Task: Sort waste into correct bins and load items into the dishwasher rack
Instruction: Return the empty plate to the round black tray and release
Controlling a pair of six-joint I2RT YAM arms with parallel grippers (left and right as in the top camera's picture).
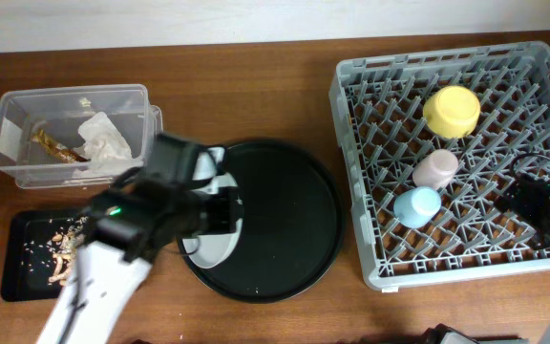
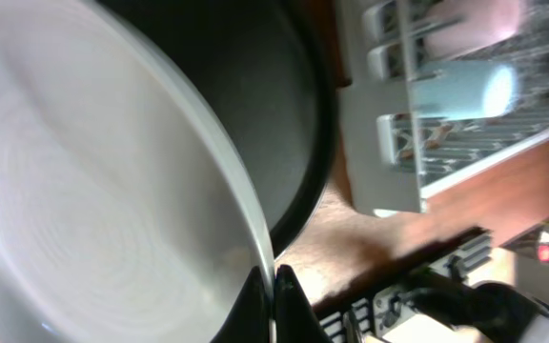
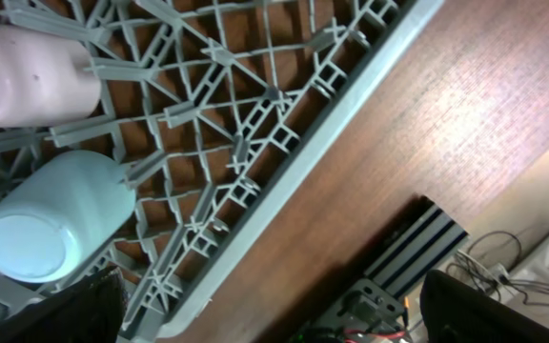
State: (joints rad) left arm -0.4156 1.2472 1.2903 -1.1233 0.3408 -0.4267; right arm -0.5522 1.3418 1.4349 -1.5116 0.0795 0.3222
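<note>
While the left gripper (image 1: 222,212) hangs over the left side of the large round black tray (image 1: 294,229) in the overhead view, the pale plate (image 1: 210,247) shows there, partly hidden under the arm. At far left, the clear tub (image 1: 27,105) holds the crumpled napkin (image 1: 103,139) and the brown-gold wrapper (image 1: 53,145). Just below it, the shallow black tray (image 1: 22,272) carries the food scraps (image 1: 65,250). At right, the dishwasher rack (image 1: 351,115) contains the yellow bowl (image 1: 452,110), the pink cup (image 1: 434,169) and the light-blue cup (image 1: 416,205). The right gripper (image 1: 540,205) sits above the rack's right side.

From the left wrist, the plate fills the left of the frame. Its rim is pinched between two dark fingertips (image 2: 255,310), which are closed onto it. The round tray lies dark behind it, and the rack and both cups are blurred beyond.

From the right wrist, the fingers (image 3: 503,305) stand wide apart at the lower corners with nothing between them. Beneath them runs the rack's edge, with the light-blue cup and pink cup side by side among the pegs and the brown table (image 3: 465,124) beyond.
</note>
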